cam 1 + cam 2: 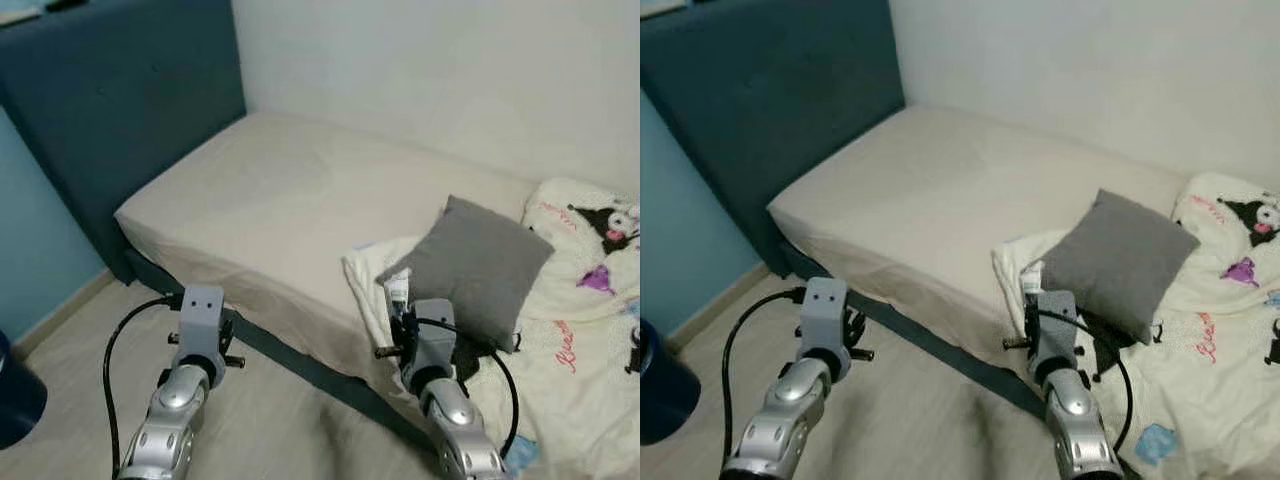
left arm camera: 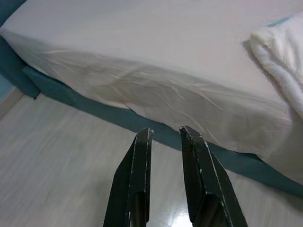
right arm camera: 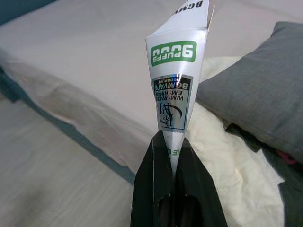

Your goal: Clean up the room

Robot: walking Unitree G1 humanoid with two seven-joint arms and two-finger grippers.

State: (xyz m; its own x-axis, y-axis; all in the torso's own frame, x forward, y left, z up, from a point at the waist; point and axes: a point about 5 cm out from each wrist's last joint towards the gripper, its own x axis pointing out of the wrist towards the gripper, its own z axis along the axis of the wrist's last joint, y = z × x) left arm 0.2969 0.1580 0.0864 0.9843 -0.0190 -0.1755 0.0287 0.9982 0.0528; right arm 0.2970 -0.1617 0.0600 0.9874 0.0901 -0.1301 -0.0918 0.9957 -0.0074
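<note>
1. Wrapper point(image 3: 176, 75), an empty white packet printed "PUFFS 9000", is pinched at one narrow end by the right gripper point(image 3: 171, 142), fingers clamped; litter lifted for disposal, apparently.
2. Its long axis runs along the fingers, flared end pointing away over the bed edge point(image 1: 250, 290), beside the grey cushion point(image 1: 478, 268).
3. Left gripper point(image 2: 165, 135), slightly parted, holds nothing above the floor point(image 2: 57, 161).

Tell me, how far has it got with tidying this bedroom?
Picked up: the right gripper is shut on a small white box with green print. The left gripper is open above the floor. Left: binning the box, and the grey cushion and blanket lie loose on the bed.
</note>
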